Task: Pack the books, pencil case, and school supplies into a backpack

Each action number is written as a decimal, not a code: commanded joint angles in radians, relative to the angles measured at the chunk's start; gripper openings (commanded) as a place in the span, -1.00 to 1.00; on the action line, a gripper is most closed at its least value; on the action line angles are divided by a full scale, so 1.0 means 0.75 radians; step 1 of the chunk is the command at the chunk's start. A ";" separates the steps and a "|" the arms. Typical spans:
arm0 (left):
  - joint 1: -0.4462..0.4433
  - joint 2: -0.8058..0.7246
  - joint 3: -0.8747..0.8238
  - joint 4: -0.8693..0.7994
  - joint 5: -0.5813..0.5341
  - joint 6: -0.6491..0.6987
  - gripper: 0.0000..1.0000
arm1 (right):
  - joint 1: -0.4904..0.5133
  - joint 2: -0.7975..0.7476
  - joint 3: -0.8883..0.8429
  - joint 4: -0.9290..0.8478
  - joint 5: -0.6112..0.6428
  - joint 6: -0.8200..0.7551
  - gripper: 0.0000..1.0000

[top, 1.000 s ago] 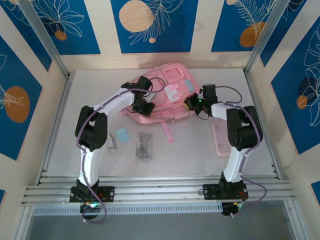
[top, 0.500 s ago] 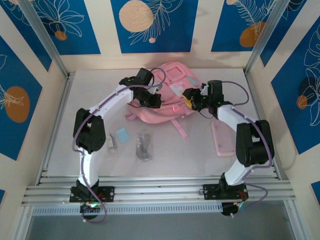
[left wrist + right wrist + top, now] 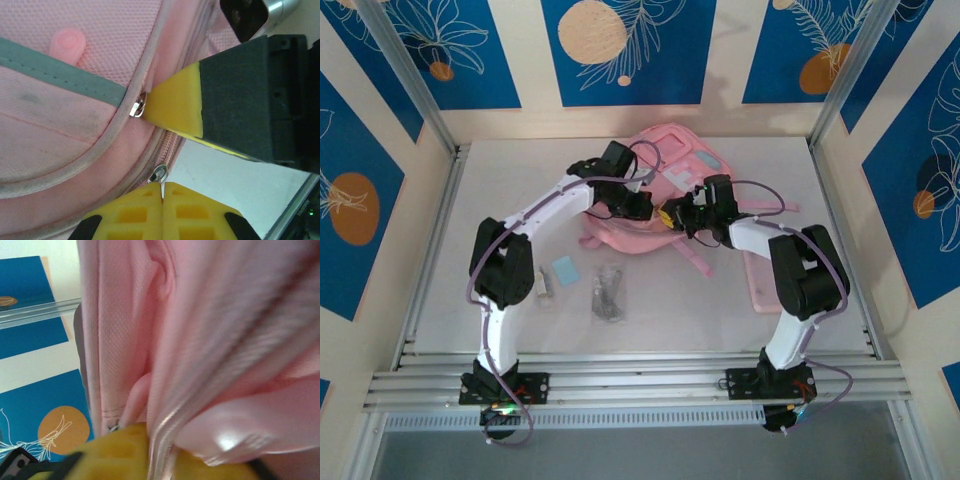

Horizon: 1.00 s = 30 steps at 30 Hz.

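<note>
Backpack (image 3: 672,152) lies at far middle of table (image 3: 710,325), both grippers at its near edge. Left gripper (image 3: 642,208) pinched closed, zip pull (image 3: 159,173) right at its tips, can't tell if gripped. Right gripper (image 3: 668,216) clamped on pink backpack trim. Pencil case (image 3: 760,280) lies at right; blue square (image 3: 565,270) and packet (image 3: 608,292) nearer, left

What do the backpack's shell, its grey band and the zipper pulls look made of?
Backpack: woven synthetic cloth, probably polyester or nylon; a fine, matte, mesh-like weave shows up close.
Grey band: smoother matte fabric tape, lying flat along the panel.
Zipper pulls: likely metal; they are small and silvery with bright glints.
</note>
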State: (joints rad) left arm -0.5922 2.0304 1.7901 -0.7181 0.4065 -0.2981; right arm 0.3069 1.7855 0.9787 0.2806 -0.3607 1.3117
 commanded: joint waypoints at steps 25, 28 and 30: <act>0.208 -0.174 -0.353 0.112 -0.167 0.209 -1.00 | -0.271 0.060 0.457 -0.761 -0.310 -1.137 -1.00; 0.132 -0.197 -0.446 0.159 -0.062 0.159 -1.00 | -0.321 0.121 0.580 -0.873 -0.310 -1.273 -1.00; 0.072 -0.196 -0.482 0.200 -0.011 0.115 -1.00 | -0.354 0.180 0.693 -0.981 -0.280 -1.341 -1.00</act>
State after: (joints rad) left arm -0.4797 1.9175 1.4792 -0.5259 0.2920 -0.1802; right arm 0.0872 1.8935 1.3754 -0.3836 -0.5751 0.4980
